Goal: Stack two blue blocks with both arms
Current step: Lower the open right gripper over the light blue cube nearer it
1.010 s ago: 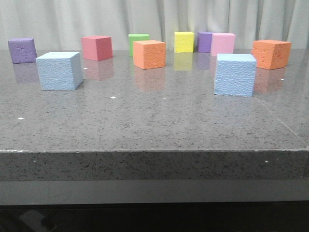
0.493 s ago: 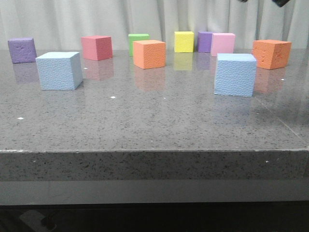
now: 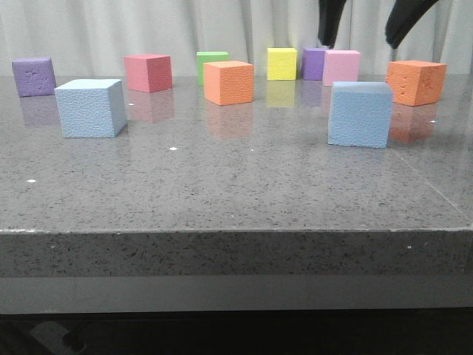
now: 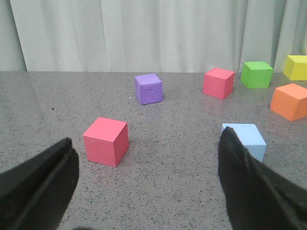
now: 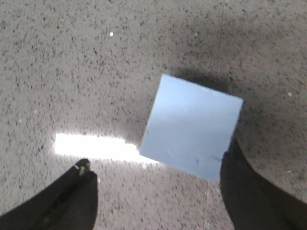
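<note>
Two pale blue blocks sit apart on the grey table: one on the left [image 3: 92, 108] and one on the right [image 3: 360, 115]. My right gripper [image 3: 356, 38] hangs open above the right block, one dark finger to each side, not touching it. In the right wrist view that block [image 5: 192, 127] lies below and just ahead of the open gripper [image 5: 158, 160], near one finger [image 5: 249, 191]. My left gripper [image 4: 147, 136] is open and empty, high over the table; it is out of the front view. The left blue block [image 4: 247, 139] shows just past one of its fingers [image 4: 244, 177].
Along the back stand a purple cube [image 3: 33, 76], a red cube [image 3: 148, 72], green [image 3: 212, 65], orange [image 3: 228, 82], yellow [image 3: 281, 63], purple [image 3: 313, 63], pink [image 3: 341, 67] and orange [image 3: 415, 82] cubes. Another red cube [image 4: 106, 140] sits by the left gripper. The table's front edge [image 3: 236, 233] is near.
My right gripper has come down into the front view from the top and now hangs over the right blue block. The blocks have not moved.
</note>
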`<control>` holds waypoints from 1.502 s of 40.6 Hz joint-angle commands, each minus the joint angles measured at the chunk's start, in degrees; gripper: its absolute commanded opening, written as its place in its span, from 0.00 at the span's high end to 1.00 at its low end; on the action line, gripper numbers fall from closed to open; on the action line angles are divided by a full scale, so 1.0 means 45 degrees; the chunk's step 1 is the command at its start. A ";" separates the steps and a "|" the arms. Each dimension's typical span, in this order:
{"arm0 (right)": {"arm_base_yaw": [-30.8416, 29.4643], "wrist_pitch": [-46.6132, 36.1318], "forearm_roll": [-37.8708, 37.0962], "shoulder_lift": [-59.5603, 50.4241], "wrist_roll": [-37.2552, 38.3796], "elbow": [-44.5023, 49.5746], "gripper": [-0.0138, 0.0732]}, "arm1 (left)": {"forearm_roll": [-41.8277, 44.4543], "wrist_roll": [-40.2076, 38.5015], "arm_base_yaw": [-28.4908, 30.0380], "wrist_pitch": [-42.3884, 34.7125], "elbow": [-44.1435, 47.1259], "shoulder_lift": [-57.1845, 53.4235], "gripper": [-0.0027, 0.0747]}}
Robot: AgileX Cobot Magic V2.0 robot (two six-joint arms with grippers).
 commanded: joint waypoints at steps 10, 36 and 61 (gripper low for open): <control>-0.0222 0.0326 -0.1065 0.0598 0.0358 -0.1203 0.15 | 0.0015 -0.0093 0.0025 -0.1049 -0.0405 0.0201 0.21; -0.0222 0.0326 -0.0777 0.2058 0.1527 -0.1203 0.15 | 0.0015 -0.0093 0.0025 -0.1049 -0.0405 0.0201 0.21; -0.0139 0.0608 -0.0658 0.1965 0.0937 -0.1461 0.45 | 0.0015 -0.0093 0.0025 -0.1049 -0.0405 0.0201 0.21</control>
